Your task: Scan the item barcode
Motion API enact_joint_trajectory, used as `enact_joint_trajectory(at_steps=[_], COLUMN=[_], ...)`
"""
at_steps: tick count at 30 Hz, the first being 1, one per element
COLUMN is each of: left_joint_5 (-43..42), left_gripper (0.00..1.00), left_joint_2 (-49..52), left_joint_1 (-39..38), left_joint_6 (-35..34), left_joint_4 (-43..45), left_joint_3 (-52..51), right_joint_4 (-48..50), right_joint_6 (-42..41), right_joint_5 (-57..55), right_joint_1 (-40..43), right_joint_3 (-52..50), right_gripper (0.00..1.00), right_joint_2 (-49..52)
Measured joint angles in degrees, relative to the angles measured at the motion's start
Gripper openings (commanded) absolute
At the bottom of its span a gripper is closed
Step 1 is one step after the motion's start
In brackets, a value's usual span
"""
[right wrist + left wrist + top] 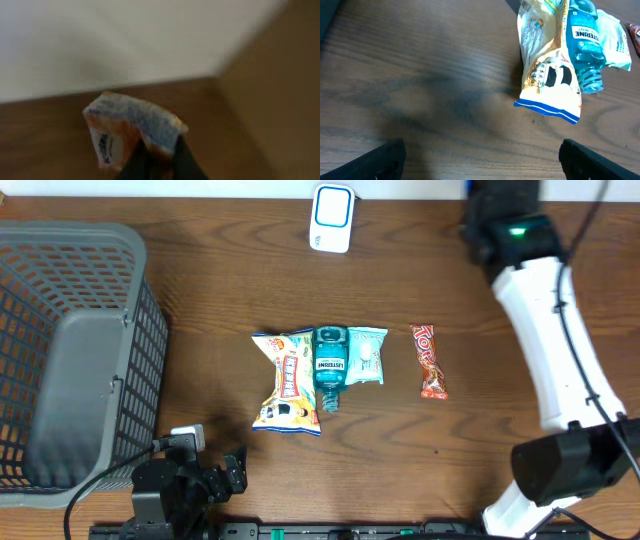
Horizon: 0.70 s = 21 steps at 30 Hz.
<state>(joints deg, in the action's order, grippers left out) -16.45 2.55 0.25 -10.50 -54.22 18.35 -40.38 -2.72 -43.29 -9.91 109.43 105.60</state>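
The right arm (545, 330) is stretching from the lower right of the overhead frame up to the upper right corner. Its white link is slanting and its dark wrist is sitting at the top edge, while its fingers are lying outside that view. The left arm (170, 485) is crouching folded at the bottom left, just beside the grey basket (60, 270).

Only the right wrist view is showing the right gripper (157, 152). Its dark fingers are pinching together at the bottom centre on a small packet (132, 125), blurred, in blue, white and orange, with brown wood and a pale wall behind it.

The left wrist view is showing the left gripper (482, 162) spread wide and holding nothing, with a dark fingertip in each lower corner above the bare table (420, 85). The snack bag (547, 75) and the blue mouthwash bottle (585, 37) are lying at its upper right.

The overhead alone is showing the white device with a blue ring (332, 217) at top centre. It also shows the red candy bar (430, 360) right of centre.
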Motion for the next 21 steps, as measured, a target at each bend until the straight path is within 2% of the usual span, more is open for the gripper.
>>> enact_joint_trajectory(at_steps=[4,9,14,21], left_joint_5=[0.02,0.02,0.02,0.02], left_gripper=[0.98,0.98,0.98,0.98], left_joint_2=[0.00,0.00,0.00,0.00], left_joint_1=[0.00,0.00,0.00,0.00], left_joint_6=[0.00,0.00,0.00,0.00], left_joint_4=[0.00,0.00,0.00,0.00], left_joint_3=[0.00,0.00,0.00,0.00], right_joint_4=[-5.20,-5.18,4.76,18.95], right_joint_6=[-7.48,-21.49,-29.40,-32.61], right_joint_5=[-4.17,-5.66,-3.80,3.39], right_joint_1=[9.07,21.09,31.43,42.05], right_joint_3=[-3.69,-12.48,-22.75,-33.92], right_gripper=[0.01,0.01,0.01,0.01], right_joint_2=[2.14,3.87,3.87,3.89])
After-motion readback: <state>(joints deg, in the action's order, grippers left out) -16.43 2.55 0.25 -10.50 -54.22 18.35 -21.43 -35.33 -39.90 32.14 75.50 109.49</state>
